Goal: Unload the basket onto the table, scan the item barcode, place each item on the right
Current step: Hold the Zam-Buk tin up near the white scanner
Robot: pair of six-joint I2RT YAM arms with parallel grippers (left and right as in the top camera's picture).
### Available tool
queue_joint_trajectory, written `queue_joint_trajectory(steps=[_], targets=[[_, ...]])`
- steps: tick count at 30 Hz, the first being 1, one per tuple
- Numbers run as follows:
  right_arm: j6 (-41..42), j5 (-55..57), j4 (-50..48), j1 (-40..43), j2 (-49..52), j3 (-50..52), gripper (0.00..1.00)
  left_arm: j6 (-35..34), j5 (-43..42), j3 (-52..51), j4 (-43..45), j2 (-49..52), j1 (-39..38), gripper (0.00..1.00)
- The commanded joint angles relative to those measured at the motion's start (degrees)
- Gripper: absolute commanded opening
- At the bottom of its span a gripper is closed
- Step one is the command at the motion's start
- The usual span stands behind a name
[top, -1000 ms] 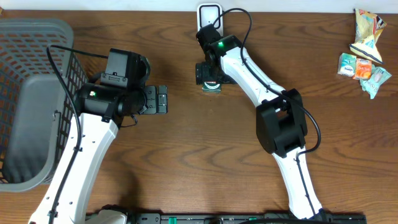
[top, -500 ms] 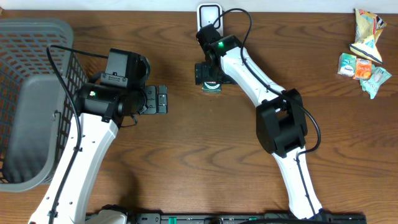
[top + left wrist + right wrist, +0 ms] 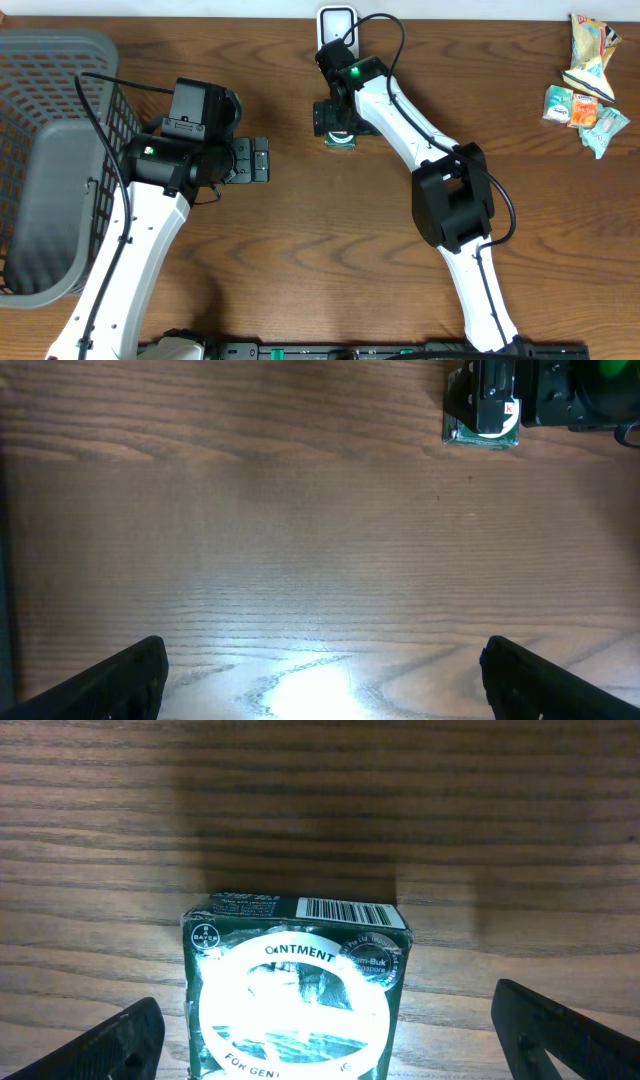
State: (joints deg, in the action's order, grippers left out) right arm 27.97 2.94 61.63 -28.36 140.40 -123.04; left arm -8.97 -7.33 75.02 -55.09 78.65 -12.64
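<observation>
A dark green ointment box [image 3: 295, 990] lies flat on the wooden table, white ring logo up, with a barcode [image 3: 345, 909] on its far edge. My right gripper [image 3: 340, 1040] hangs open over it, one finger on each side, neither touching the box. From overhead the box [image 3: 341, 141] peeks out below the right gripper [image 3: 335, 120]. A white scanner [image 3: 337, 20] stands at the table's far edge just behind it. My left gripper [image 3: 258, 160] is open over bare wood, left of the box. In the left wrist view the box [image 3: 482, 435] shows at top right.
A grey mesh basket [image 3: 50, 150] fills the left end of the table, close to my left arm. Several snack packets [image 3: 585, 90] lie at the far right corner. The right arm's cable loops above the scanner.
</observation>
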Motion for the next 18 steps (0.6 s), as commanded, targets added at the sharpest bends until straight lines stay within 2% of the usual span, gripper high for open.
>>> queue_joint_trajectory(steps=[1, 14, 16, 18], targets=[[-0.4, -0.1, -0.1, 0.2, -2.2, 0.3, 0.99, 0.3, 0.3, 0.6, 0.0, -0.4, 0.1, 0.98], [0.4, -0.1, -0.4, 0.1, -2.2, 0.3, 0.99, 0.3, 0.3, 0.6, 0.0, -0.4, 0.1, 0.98], [2.2, -0.1, -0.8, 0.0, -2.2, 0.3, 0.91, 0.3, 0.3, 0.6, 0.0, -0.4, 0.1, 0.98], [2.7, -0.1, -1.4, -0.2, -2.1, 0.3, 0.87, 0.3, 0.3, 0.6, 0.0, -0.4, 0.1, 0.98]])
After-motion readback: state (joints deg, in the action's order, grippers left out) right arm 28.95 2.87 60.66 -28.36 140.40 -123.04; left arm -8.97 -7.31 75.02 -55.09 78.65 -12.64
